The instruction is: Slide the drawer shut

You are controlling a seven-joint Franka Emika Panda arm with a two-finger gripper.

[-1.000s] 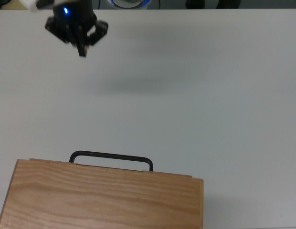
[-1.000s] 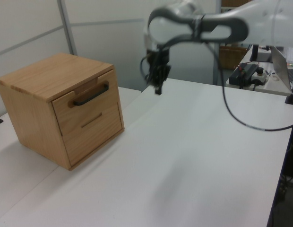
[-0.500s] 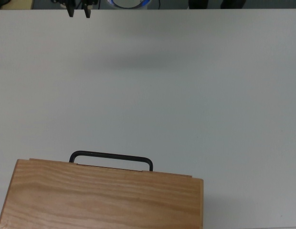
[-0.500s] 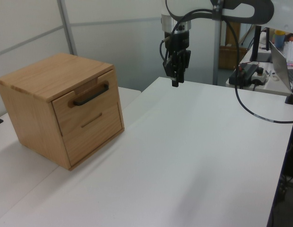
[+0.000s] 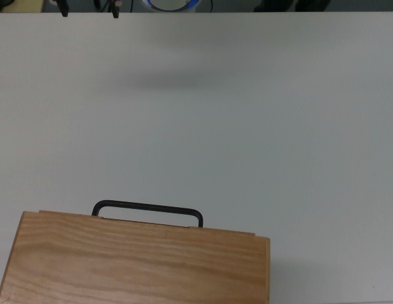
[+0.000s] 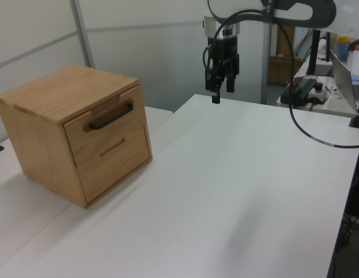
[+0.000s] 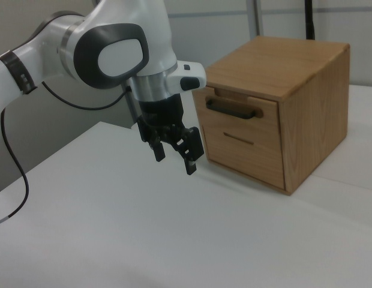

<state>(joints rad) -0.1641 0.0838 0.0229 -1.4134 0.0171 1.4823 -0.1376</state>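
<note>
You are looking at a wooden cabinet point(image 6: 69, 133) that is standing on a white table point(image 6: 226, 197), near the left view's left edge. The drawer point(image 6: 104, 123) is sitting in the upper slot of the cabinet front, with its front panel flush with the cabinet face in the left and right views. Its black bar handle point(image 5: 148, 210) is projecting just past the cabinet's front edge in the top view.

The gripper point(image 7: 173, 154) is hanging in the air, well apart from the cabinet and touching nothing. In the left view it is hovering above the far end of the table, to the right of the cabinet. In the right view it is pointing downward, with the cabinet behind it on the right view's right. Its fingers point(image 7: 190, 165) are standing spread wide, with a clear gap between them and nothing in it. In the top view, only the fingertips point(image 5: 115, 11) are showing, at the upper edge.
</note>
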